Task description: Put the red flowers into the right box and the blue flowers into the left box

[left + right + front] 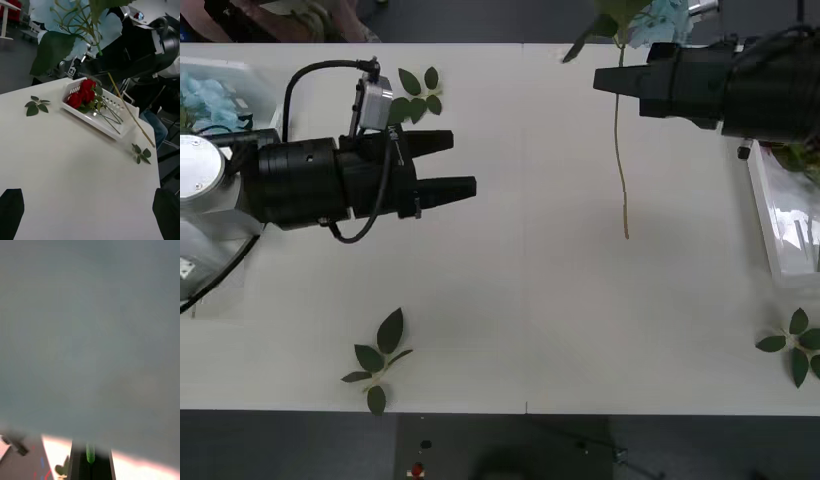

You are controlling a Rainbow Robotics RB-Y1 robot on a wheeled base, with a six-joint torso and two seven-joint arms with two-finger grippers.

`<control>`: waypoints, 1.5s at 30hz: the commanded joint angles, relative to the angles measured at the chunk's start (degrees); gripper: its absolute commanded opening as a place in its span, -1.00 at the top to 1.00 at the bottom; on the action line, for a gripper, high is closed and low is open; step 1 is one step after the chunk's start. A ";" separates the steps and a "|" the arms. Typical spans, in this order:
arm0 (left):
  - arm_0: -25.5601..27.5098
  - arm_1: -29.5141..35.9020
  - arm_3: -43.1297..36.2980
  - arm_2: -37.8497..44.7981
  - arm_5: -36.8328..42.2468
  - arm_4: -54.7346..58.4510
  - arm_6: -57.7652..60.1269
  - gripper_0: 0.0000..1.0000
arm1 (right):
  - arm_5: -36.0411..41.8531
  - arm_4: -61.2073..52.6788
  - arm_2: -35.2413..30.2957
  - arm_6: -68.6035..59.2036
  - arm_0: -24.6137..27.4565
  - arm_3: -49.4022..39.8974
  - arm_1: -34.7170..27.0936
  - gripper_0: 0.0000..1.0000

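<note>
My right gripper [600,80] hovers over the table's far right part, shut on the thin green stem [618,150] of a blue flower. Its pale blue bloom [662,18] sits at the far edge and the stem hangs down toward the table. In the left wrist view this blue flower [77,26] looms large and close. Red flowers [80,95] lie in the white right box [112,129]. More blue flowers [208,97] rest in the left box [262,82]. My left gripper [463,163] stays open and empty above the table's left part.
Loose green leaf sprigs lie on the white table: one behind the left gripper [417,95], one at the front left [378,360], one at the front right [795,345]. The right box [783,235] stands at the right edge under my right arm.
</note>
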 commanded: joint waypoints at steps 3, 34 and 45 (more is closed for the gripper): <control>-6.42 -3.04 4.53 -3.14 -1.37 4.24 1.72 -1.00 | 2.63 -0.90 -2.89 8.36 -3.12 3.99 5.65 1.00; -14.68 -12.01 14.29 -11.75 -14.73 7.76 2.86 1.00 | -1.68 6.39 -2.98 14.51 -8.22 11.73 23.67 1.00; -14.68 -10.51 14.11 -11.84 -14.73 7.76 2.51 1.00 | -1.24 6.48 -2.89 14.60 -8.22 11.73 23.58 1.00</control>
